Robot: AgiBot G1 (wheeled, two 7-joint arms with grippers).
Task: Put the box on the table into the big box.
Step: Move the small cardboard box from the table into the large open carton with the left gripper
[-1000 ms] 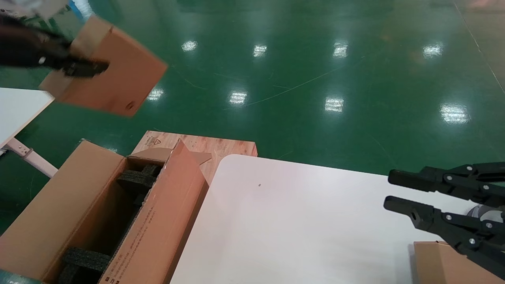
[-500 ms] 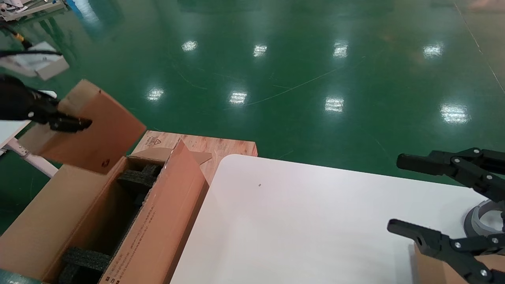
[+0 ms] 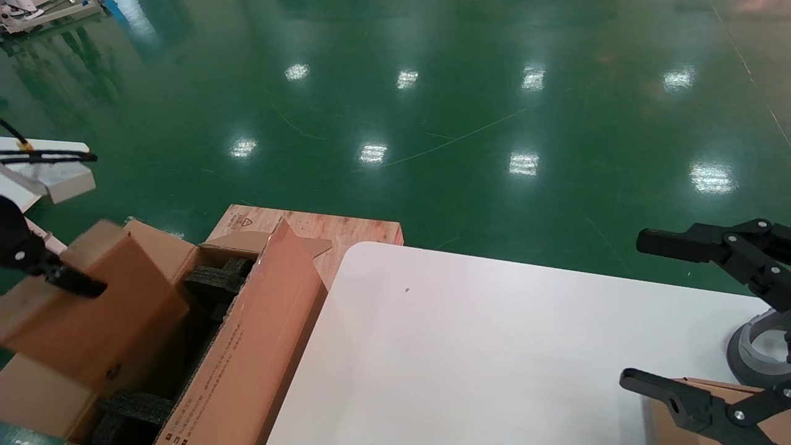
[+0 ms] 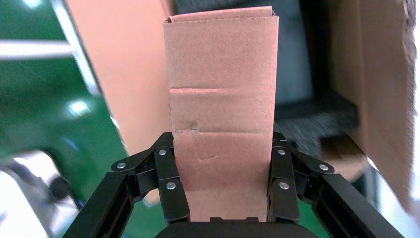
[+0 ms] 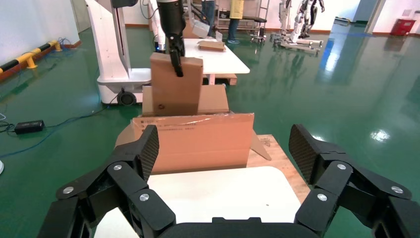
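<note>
Left hand (image 4: 225, 198) is clamped on the box (image 3: 86, 309), holding it over the open big box (image 3: 247, 364), prob just above the black foam (image 3: 213, 278) inside, hard to tell w/ the blur. Right hand (image 3: 667, 315) hovers w/ fingers spread wide above the white counter (image 3: 463, 358).

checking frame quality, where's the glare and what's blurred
Head view: ceiling-light glare dots the green floor; the box in the left hand is motion-smeared. Left wrist view: box sharp, background streaked. Right wrist view: sharp, floor sheen only.
</note>
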